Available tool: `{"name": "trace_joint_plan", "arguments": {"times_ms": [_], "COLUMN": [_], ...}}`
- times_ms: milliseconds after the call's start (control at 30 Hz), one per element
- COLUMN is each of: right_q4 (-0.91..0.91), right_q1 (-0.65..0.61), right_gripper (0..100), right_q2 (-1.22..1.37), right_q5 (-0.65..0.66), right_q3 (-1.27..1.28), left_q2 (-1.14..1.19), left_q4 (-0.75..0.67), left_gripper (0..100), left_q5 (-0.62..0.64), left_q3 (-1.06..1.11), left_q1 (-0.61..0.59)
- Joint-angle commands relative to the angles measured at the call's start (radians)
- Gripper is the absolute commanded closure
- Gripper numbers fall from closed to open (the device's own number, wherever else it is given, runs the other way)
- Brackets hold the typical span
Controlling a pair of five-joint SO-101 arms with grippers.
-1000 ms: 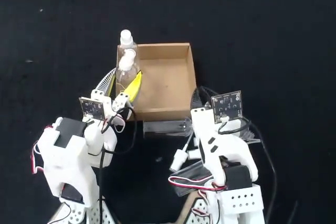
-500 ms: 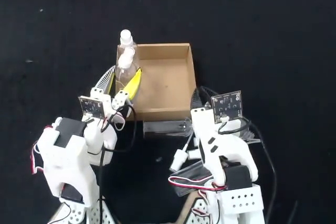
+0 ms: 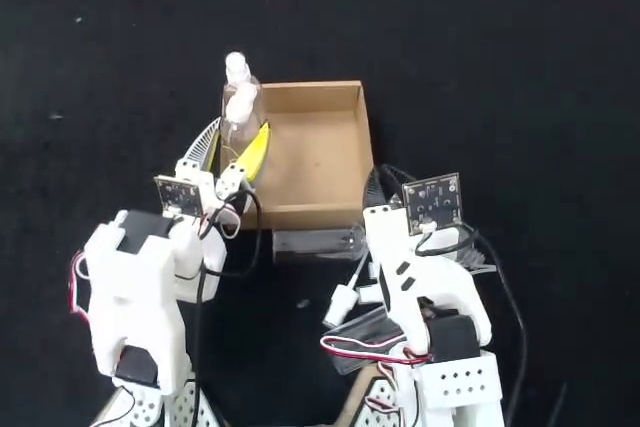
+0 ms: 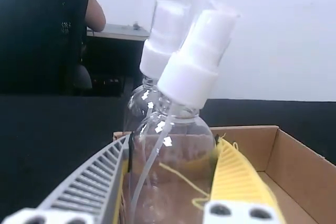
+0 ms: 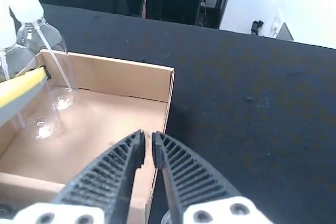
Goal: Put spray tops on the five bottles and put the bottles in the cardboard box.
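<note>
Over the left wall of the cardboard box [image 3: 320, 157], my left gripper [image 3: 238, 142] is shut on a clear bottle [image 3: 240, 122] with a white spray top. In the left wrist view that bottle [image 4: 173, 166] stands upright between the grey and yellow fingers [image 4: 236, 182]. A second topped bottle [image 3: 238, 75] stands just behind it, touching or nearly so. My right gripper [image 5: 148, 139] is shut on nothing, above the box's front right edge [image 5: 163, 114]. Both bottles' bases [image 5: 44, 124] rest inside the box.
A clear bottle without a top [image 3: 315, 244] lies on its side on the black table in front of the box. A loose white spray top [image 3: 342, 302] with its tube lies beside the right arm's base. Cables trail around both arms.
My left arm has pushed forward, carrying the held bottle a little farther along the box's left wall, up against the second bottle. The right arm has kept still.
</note>
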Motion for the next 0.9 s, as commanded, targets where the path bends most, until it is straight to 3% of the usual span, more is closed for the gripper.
{"name": "trace_joint_plan", "arguments": {"times_ms": [0, 467, 700, 867], "right_q4": [-0.032, -0.034, -0.034, -0.034], "right_q1": [0.017, 0.017, 0.017, 0.017], "right_gripper": [98.6, 98.6, 98.6, 98.6], "right_q2": [-0.019, -0.019, -0.019, -0.019], "right_q5": [0.009, 0.057, 0.058, 0.058], "right_q3": [-0.004, -0.004, -0.004, -0.004], "left_q2": [0.043, 0.054, 0.054, 0.051], "left_q4": [-0.060, -0.091, -0.089, -0.089], "left_gripper": [97, 96, 77, 75], "left_q5": [-0.002, -0.002, 0.008, 0.008], "left_q3": [-0.051, -0.050, -0.039, -0.013], "left_q1": [-0.013, -0.008, -0.012, -0.008]}}
